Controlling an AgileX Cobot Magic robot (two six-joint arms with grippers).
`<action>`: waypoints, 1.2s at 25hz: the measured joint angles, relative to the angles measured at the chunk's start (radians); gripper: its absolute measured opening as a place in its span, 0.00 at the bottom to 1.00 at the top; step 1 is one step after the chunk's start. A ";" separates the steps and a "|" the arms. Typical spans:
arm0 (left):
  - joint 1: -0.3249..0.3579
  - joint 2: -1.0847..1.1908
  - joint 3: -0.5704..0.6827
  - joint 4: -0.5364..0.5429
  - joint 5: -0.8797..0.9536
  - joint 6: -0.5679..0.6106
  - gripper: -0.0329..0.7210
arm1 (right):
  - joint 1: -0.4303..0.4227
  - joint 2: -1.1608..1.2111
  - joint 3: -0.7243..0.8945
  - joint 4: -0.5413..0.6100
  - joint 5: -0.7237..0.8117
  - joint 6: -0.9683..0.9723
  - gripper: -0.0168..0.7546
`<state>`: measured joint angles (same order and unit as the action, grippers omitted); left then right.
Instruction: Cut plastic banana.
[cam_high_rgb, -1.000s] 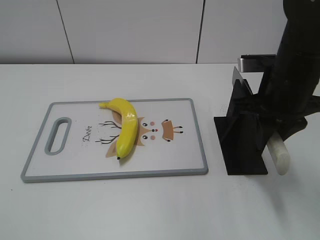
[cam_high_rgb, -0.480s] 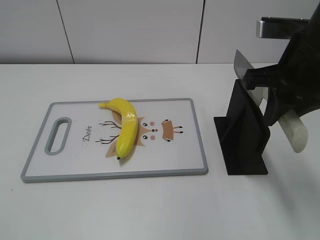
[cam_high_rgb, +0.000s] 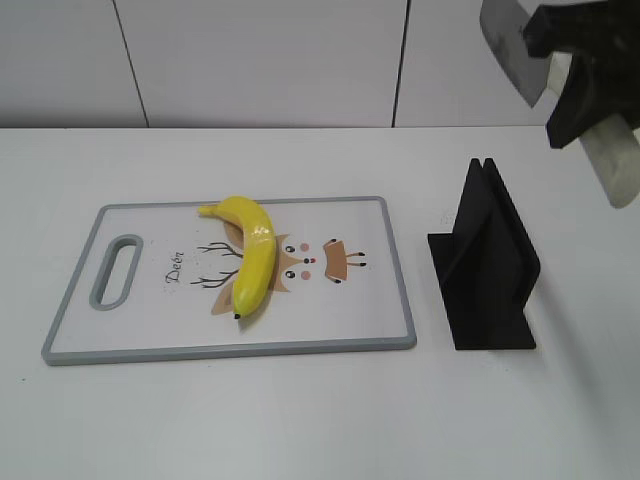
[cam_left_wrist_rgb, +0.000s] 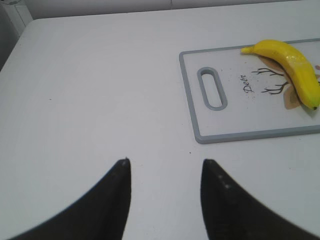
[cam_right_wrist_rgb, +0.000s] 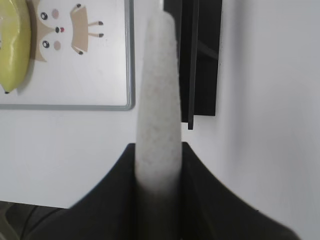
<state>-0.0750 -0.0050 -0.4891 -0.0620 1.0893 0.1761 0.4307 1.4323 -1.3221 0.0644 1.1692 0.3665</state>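
Note:
The plastic banana (cam_high_rgb: 252, 253) lies on the grey-rimmed cutting board (cam_high_rgb: 395, 262), stem at the far side and black tip toward the front. It also shows in the left wrist view (cam_left_wrist_rgb: 292, 64) and the right wrist view (cam_right_wrist_rgb: 12, 47). My right gripper (cam_high_rgb: 585, 95) is high at the upper right, shut on a knife by its white handle (cam_right_wrist_rgb: 159, 105); the steel blade (cam_high_rgb: 505, 40) sticks up to the left. My left gripper (cam_left_wrist_rgb: 165, 165) is open and empty over bare table, left of the board.
A black knife stand (cam_high_rgb: 488, 262) stands right of the board, empty; it also shows in the right wrist view (cam_right_wrist_rgb: 197, 55). The board has a handle slot (cam_high_rgb: 118, 270) at its left end and a deer drawing. White wall panels are behind.
My right gripper has lifted the knife up out of the black stand, from the stand's level to high above it. The banana and board have not moved.

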 joint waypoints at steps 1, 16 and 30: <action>0.000 0.000 0.000 0.000 0.000 0.000 0.61 | 0.000 -0.005 -0.019 -0.002 0.007 -0.002 0.24; 0.000 0.069 -0.077 -0.004 -0.127 0.004 0.61 | -0.003 0.019 -0.178 -0.006 0.035 -0.297 0.24; 0.000 0.834 -0.486 -0.198 -0.244 0.435 0.82 | -0.026 0.291 -0.392 0.091 0.054 -0.877 0.24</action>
<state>-0.0750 0.8291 -0.9750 -0.2603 0.8450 0.6110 0.4044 1.7229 -1.7139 0.1555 1.2233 -0.5105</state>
